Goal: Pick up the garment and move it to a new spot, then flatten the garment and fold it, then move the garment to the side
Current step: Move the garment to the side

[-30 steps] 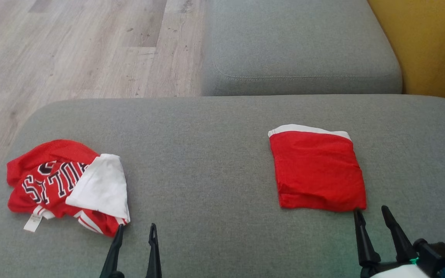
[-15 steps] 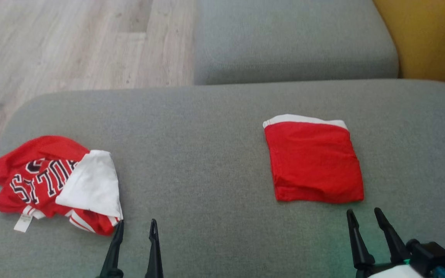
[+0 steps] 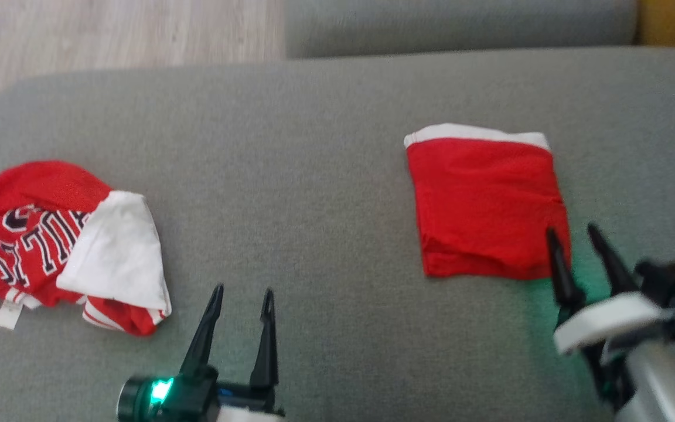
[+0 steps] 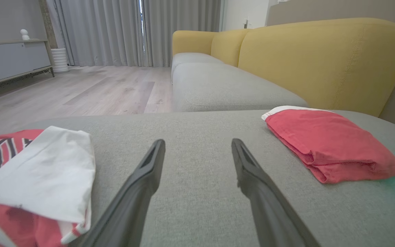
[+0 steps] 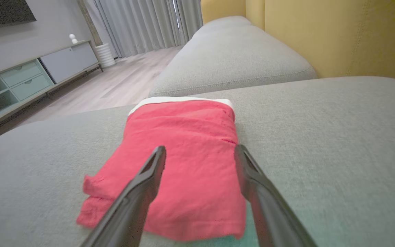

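A crumpled red and white jersey [image 3: 56, 246] with dark lettering lies at the left end of the grey sofa cushion [image 3: 302, 176]; it appears at the left in the left wrist view [image 4: 36, 178]. A folded red garment [image 3: 484, 205] with a white edge rests flat on the right part of the cushion. My left gripper [image 3: 241, 296] is open over bare cushion, to the right of the jersey, touching nothing. My right gripper [image 3: 572, 231] is open, its fingertips over the folded garment's near right corner; the right wrist view has that garment [image 5: 183, 161] between and beyond the fingers [image 5: 139, 192].
A second grey cushion [image 3: 460, 23] lies beyond, with a yellow sofa back [image 4: 321, 58] along the right. Wooden floor [image 3: 115, 29] is at the upper left. A low cabinet [image 5: 22, 79] and curtains [image 4: 132, 31] stand far off.
The camera has tipped down and the whole picture shifted. Both grippers have advanced up the view; the right one has gone from just short of the folded garment to over its near corner.
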